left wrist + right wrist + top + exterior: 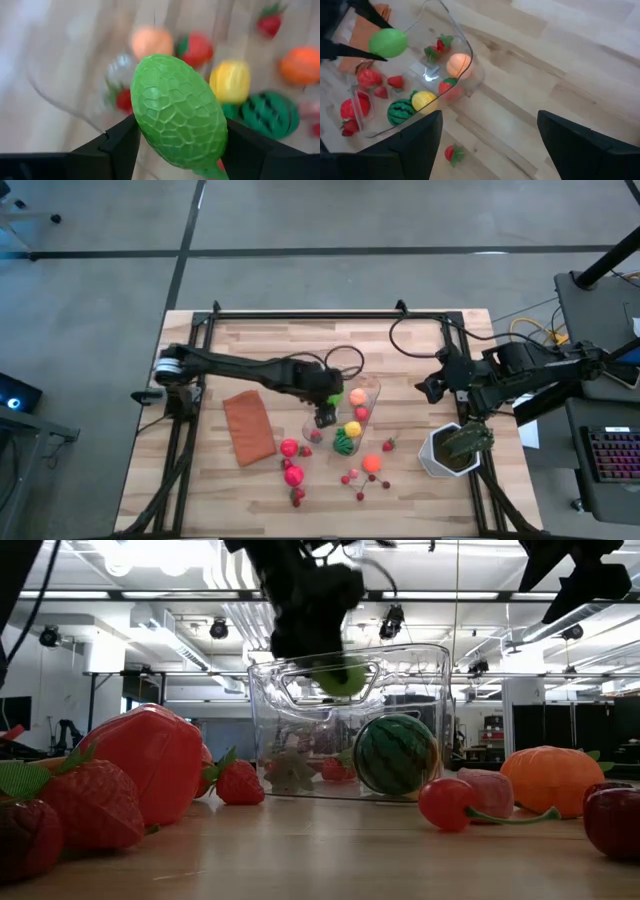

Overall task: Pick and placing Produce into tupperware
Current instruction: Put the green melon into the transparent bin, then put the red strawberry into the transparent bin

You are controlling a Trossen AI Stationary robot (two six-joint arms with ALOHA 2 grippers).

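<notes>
Left pincer (175, 145) clamps green fruit (177, 112) between its fingers above the tupperware (350, 415).

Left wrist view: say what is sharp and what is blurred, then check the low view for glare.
Left wrist view: the green fruit in the left gripper is sharp; the tupperware and produce behind are blurred. Low view: bright ceiling lights backlight the scene, leaving the left gripper a dark silhouette; near strawberries look soft.

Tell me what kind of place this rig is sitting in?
Probably a robotics lab or workshop, not a kitchen. The low view shows an open ceiling with exposed ducts and track lights; the high view shows a bare concrete floor and a keyboard on a side desk.
</notes>
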